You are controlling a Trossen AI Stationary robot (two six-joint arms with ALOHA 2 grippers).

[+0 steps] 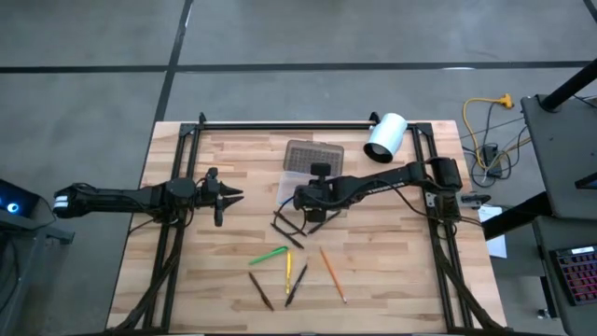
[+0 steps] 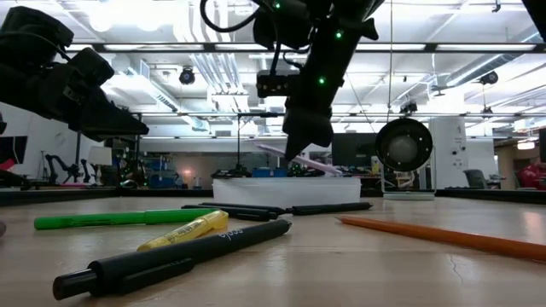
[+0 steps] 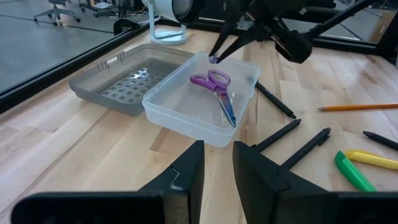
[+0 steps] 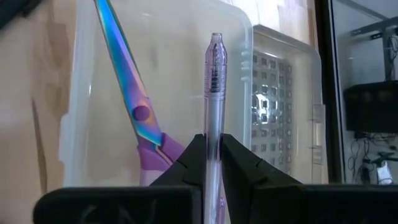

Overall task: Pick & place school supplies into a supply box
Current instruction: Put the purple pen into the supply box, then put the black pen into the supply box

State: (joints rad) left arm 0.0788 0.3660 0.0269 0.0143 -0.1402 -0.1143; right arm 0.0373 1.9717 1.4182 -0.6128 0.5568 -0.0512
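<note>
- My left hand hovers over the tabletop left of the supply box, fingers slightly apart, gripping nothing.
- The supply box is a translucent case, its grey gridded lid lying open flat; purple-handled scissors with iridescent blades lie inside.
- My right hand is clamped on a clear pen, held above the supply box.
- Near the supply box's front lie dark pens, a green marker, a yellow one and an orange pencil.
- Pale wooden tabletop; the low view alone shows a ceiling-lit lab behind.
</note>
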